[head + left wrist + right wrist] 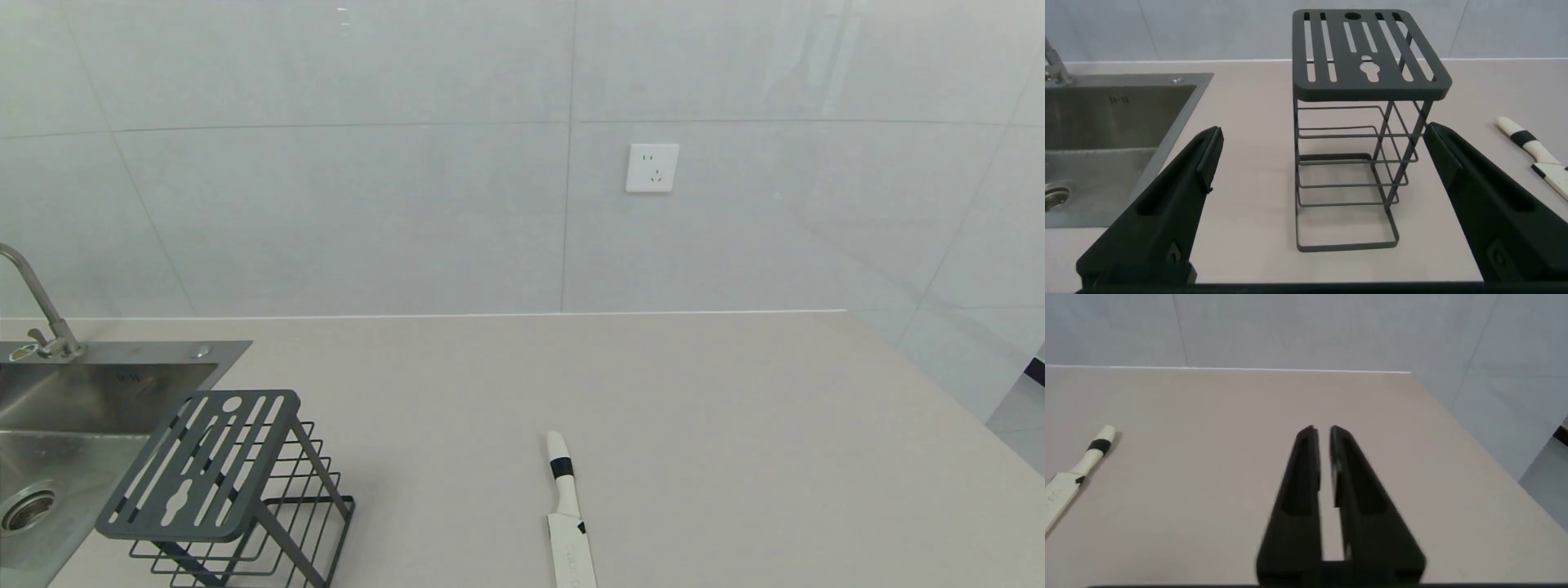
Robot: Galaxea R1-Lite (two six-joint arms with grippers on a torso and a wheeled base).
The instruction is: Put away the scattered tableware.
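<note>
At the near edge of the desk (735,392) the knife (567,523) lies flat, handle pointing far, right of the slotted rack (220,482). Left tool (1323,135) wide open, empty; right tool (1321,434) nearly closed, empty. Judgement: grasp not begun; right tool must open over the handle.

We see a wall (367,204) of large pale grey tiles rising ahead of the right fingers (1305,482), with a white socket (651,167) set in it. A beige countertop (694,392) spreads beneath them, and a steel sink (82,408) with its tap (33,302) sits left of the left fingers (1176,204)
</note>
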